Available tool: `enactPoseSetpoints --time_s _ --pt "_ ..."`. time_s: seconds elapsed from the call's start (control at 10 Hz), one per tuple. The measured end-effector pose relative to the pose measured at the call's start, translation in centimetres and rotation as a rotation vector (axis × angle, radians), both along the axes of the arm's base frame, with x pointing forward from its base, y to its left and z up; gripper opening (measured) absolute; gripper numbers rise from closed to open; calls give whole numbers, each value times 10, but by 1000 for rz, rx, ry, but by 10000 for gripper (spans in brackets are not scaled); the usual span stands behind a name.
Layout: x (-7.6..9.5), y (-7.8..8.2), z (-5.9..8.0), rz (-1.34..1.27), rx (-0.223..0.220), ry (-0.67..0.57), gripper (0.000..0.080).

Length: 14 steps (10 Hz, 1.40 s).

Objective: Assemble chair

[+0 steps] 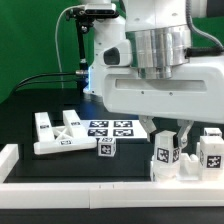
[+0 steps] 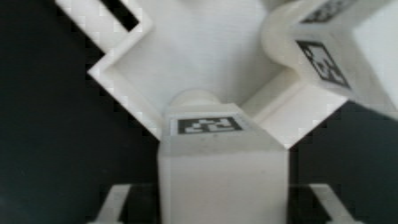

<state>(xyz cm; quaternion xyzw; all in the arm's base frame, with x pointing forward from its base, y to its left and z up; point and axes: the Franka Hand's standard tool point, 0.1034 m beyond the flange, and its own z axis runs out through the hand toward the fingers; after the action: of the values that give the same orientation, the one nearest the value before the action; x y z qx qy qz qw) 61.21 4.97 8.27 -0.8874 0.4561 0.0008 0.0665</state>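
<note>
The chair is still loose white parts with black-and-white tags. My gripper hangs low over a white tagged bar near the front rail, at the exterior view's right. In the wrist view that bar runs between my two fingers, and the jaws are closed on it and grip it. Beyond the bar's tagged end lies a notched white panel, and another tagged block stands beside it.
Tagged bars lie at the exterior view's left. The marker board lies in the middle, with a small tagged cube in front of it. A tagged block stands far right. A low white border rail runs along the front.
</note>
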Motion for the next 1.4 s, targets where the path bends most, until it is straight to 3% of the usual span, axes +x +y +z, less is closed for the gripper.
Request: enactPoseSetpoints --time_s 0.3,0.6,0.8,0.9,1.0,1.1,1.2,1.3,1.4 --pt "0 8 0 -600 48 65 288" --pt "-1 7 -1 -776 67 74 288" --pt "0 7 -1 -1006 116 70 288" --pt "0 7 -1 -944 109 64 288" --pt "-1 7 -1 -936 109 64 337" --pt "-1 7 -1 -766 89 52 337" --pt "1 7 1 -515 55 28 527" --pt "3 10 2 -337 44 23 621" --pt "2 13 -1 -293 38 23 621"
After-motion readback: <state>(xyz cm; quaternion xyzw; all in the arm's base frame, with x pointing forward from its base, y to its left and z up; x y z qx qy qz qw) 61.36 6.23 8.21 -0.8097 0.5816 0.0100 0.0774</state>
